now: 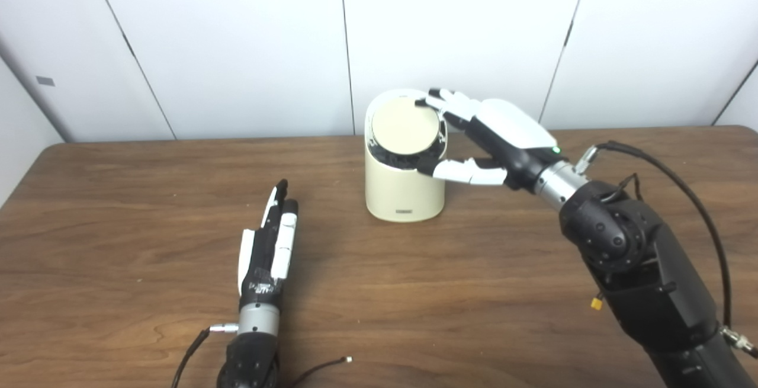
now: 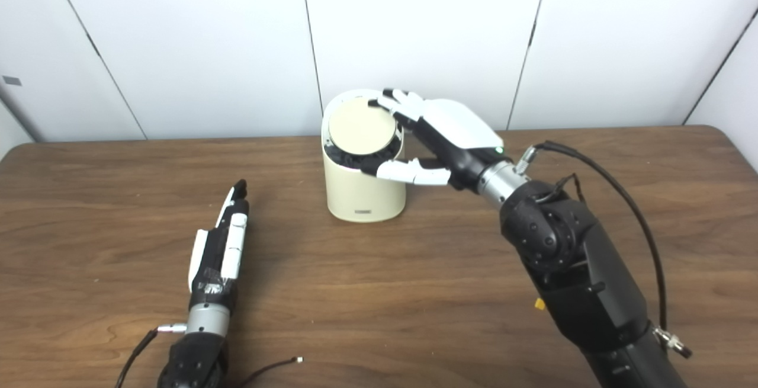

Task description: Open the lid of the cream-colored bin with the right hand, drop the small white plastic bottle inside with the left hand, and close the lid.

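The cream-colored bin [image 1: 404, 192] stands upright at the middle back of the wooden table [image 1: 414, 293]. Its round lid [image 1: 404, 127] sits in the slanted top, facing me, with a dark gap showing along its lower and right edge. My right hand [image 1: 503, 130] is at the bin's right side, open, its fingertips [image 1: 441, 99] on the lid's upper right rim and its thumb [image 1: 462, 170] against the bin's wall below the lid. My left hand [image 1: 269, 246] hovers edge-on above the table, front left of the bin, fingers straight and holding nothing. No small white bottle is in view.
White wall panels [image 2: 414, 32] rise right behind the table's far edge. A loose thin cable [image 1: 323, 367] lies by my left forearm at the front edge. A black cable [image 1: 699, 210] loops off my right forearm over the table's right part.
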You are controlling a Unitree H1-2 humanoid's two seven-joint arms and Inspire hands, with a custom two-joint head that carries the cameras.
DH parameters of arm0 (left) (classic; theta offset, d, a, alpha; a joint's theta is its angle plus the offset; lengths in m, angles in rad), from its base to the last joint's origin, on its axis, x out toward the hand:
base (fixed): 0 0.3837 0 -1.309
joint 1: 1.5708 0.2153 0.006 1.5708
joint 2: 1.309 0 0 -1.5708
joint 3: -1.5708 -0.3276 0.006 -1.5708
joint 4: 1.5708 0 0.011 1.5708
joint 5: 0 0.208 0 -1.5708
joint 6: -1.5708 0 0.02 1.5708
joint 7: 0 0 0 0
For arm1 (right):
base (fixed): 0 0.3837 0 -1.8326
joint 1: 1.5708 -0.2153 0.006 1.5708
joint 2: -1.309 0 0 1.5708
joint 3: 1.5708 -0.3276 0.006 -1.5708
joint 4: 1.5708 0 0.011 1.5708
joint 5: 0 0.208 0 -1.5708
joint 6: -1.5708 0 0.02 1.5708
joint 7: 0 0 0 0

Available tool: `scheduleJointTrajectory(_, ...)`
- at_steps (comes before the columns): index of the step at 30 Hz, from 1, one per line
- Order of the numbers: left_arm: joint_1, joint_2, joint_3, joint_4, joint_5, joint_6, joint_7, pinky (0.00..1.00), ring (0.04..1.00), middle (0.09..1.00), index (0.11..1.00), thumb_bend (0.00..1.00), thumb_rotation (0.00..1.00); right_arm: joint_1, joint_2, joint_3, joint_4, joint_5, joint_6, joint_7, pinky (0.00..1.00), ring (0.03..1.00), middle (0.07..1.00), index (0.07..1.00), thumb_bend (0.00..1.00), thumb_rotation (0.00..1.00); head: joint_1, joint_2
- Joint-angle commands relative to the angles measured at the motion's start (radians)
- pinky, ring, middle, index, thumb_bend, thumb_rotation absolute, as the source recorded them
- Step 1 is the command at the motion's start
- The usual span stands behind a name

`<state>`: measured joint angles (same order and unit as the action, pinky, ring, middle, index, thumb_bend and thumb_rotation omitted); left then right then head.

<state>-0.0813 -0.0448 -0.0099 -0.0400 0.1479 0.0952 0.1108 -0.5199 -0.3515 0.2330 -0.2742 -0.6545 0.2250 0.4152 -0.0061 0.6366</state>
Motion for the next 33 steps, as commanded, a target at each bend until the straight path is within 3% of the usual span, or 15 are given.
scheduleJointTrajectory(1,0.002,0.002,0.004,0.014,-0.006,0.016,-0.002,1.00,1.000,1.000,1.000,0.63,1.00,-0.015,0.000,-0.024,-0.044,0.001,0.005,-0.022,0.97,1.000,0.997,0.925,0.56,1.00,0.000,0.001)
scheduleJointTrajectory(9,0.003,0.013,0.014,0.016,-0.006,0.003,-0.001,1.00,1.000,1.000,1.000,0.63,1.00,0.110,-0.022,-0.098,-0.113,0.025,0.032,-0.035,0.99,1.000,0.991,0.923,0.55,1.00,-0.005,0.002)
scheduleJointTrajectory(11,0.004,0.016,0.016,0.011,-0.008,0.008,-0.004,1.00,1.000,1.000,1.000,0.64,1.00,0.151,-0.010,-0.127,-0.114,0.052,0.044,-0.046,0.93,1.000,0.990,0.921,0.56,1.00,-0.007,0.001)
scheduleJointTrajectory(16,0.019,0.020,0.026,-0.029,-0.041,0.032,-0.023,1.00,1.000,1.000,1.000,0.63,1.00,0.252,0.030,-0.171,-0.110,0.110,0.047,-0.096,0.91,0.984,0.973,0.913,0.53,1.00,-0.007,0.002)
scheduleJointTrajectory(22,0.064,0.042,0.040,-0.076,-0.095,-0.014,-0.062,0.99,0.992,0.985,1.000,0.60,0.98,0.354,0.082,-0.194,-0.114,0.179,0.047,-0.146,0.89,0.953,0.963,0.915,0.54,1.00,-0.005,0.010)
scheduleJointTrajectory(25,0.089,0.051,0.053,-0.097,-0.145,-0.022,-0.084,0.99,0.991,0.999,1.000,0.58,0.96,0.390,0.121,-0.231,-0.090,0.268,0.035,-0.174,0.91,0.957,0.966,0.928,0.58,1.00,-0.006,0.013)
scheduleJointTrajectory(27,0.111,0.055,0.061,-0.117,-0.169,-0.023,-0.095,0.98,0.977,0.997,1.000,0.59,0.96,0.408,0.195,-0.307,-0.062,0.456,0.068,-0.171,0.93,0.972,0.980,0.942,0.60,0.99,-0.007,0.015)
scheduleJointTrajectory(29,0.127,0.063,0.063,-0.132,-0.184,-0.022,-0.104,0.96,0.964,0.992,1.000,0.59,0.94,0.419,0.256,-0.361,-0.040,0.577,0.092,-0.179,0.94,0.987,0.994,0.951,0.60,0.96,-0.006,0.017)
scheduleJointTrajectory(33,0.157,0.083,0.068,-0.156,-0.216,-0.025,-0.128,0.98,0.993,1.000,1.000,0.57,0.94,0.444,0.344,-0.409,0.018,0.696,0.058,-0.225,0.98,0.998,0.995,0.954,0.58,0.95,-0.011,0.023)
